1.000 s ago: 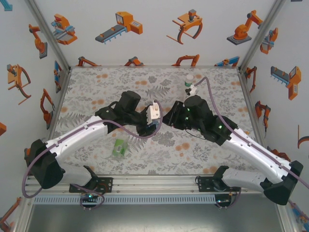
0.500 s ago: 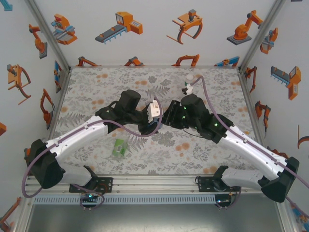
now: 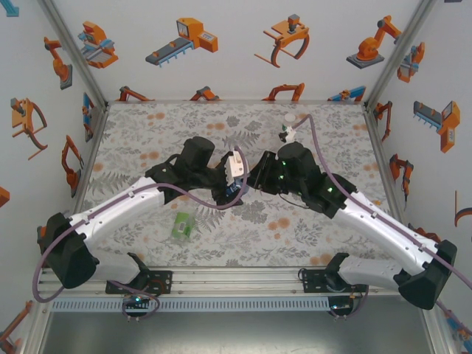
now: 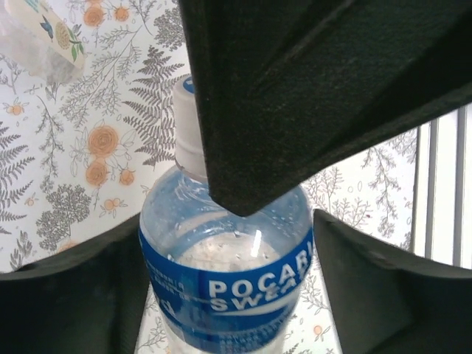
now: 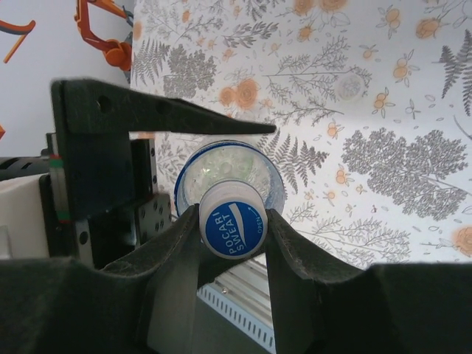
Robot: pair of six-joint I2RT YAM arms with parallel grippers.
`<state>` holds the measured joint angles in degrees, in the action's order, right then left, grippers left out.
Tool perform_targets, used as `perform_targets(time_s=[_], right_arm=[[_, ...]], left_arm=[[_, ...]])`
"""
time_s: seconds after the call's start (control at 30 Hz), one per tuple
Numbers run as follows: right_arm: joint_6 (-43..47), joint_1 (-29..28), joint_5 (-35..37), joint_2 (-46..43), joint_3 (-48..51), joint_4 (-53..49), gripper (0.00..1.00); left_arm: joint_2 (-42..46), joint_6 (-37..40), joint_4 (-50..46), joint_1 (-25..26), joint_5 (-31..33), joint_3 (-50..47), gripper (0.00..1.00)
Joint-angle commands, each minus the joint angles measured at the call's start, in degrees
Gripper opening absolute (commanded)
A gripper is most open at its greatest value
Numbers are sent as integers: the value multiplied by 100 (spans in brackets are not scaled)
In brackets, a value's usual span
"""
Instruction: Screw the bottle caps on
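Your right jaws are clenched on the blue-topped cap (image 5: 233, 221), which sits on the neck of the blue-labelled bottle (image 4: 225, 273). Your left jaws flank that bottle's body at mid-bench; I cannot tell whether they grip it or have let go.

Expect a thin, glossy bottle that looks nearly empty. It should be light, easy to dent, and ready to spin in a loose hold. Take it at the labelled waist and turn the cap by its rim.

There are three bottles: this one, the green-labelled bottle (image 3: 182, 225) lying near the arm bases, and the slim bottle (image 3: 289, 127) standing at the far side of the bench (image 3: 147, 133).

For caps, one is in your jaws and a pale one tops the slim bottle. A faint round thing (image 5: 348, 87) on the bench is perhaps a third.
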<state>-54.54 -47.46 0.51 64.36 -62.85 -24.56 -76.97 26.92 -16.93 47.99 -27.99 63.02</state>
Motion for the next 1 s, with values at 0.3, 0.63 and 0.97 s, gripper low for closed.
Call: perform_targets(time_s=[0.3,0.63,0.97], right_arm=[[1732,622,-7,1296,-935,-302,17],[3270,1268,43,3388,-3027,-892,17],[4003,1768,714,4757,-4517,-1346,17]], left_arm=[[1043,-589,-343,-268,858,-308,97],[1269,-2882,-1222,-1657,1249,-68,97],[1472,-3936,-1578,-2039,1992,-162,97]])
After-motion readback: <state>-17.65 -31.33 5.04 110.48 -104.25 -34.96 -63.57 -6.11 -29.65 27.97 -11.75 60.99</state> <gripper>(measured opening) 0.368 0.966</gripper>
